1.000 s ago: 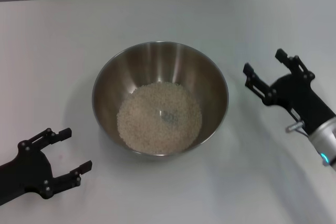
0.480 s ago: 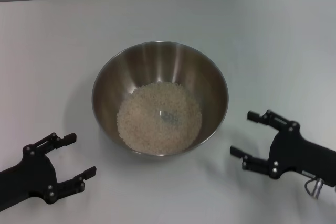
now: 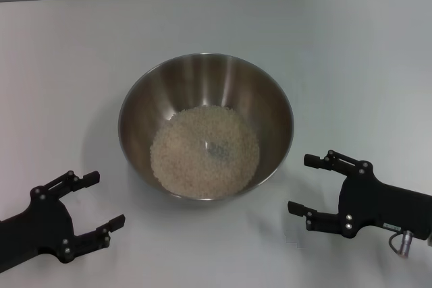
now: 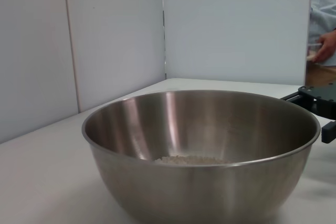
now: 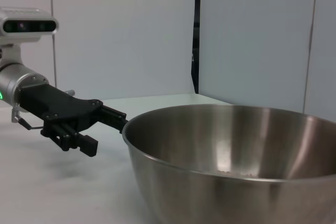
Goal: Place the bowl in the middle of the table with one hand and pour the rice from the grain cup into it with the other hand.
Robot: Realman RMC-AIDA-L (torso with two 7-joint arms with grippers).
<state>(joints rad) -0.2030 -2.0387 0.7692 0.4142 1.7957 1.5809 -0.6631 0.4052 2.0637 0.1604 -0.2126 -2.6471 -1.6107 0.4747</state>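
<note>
1. The head camera looks steeply down on the counter (image 3: pixel 351 45).
2. Both wrist cameras sit low and close, facing each other across the bowl (image 3: pixel 206 126), which all views share.

- Left gripper (image 3: pixel 94 199), lower left of the head view: matte black, two slim fingers on linked bars, small pale screw heads at the joints.
- Right gripper (image 3: pixel 312 184), lower right: the same black build, with a short silver fitting beside its body.
- Right wrist view, upper left: a silver-white arm segment, a grey camera box above it, a thin wire loop below.
</note>
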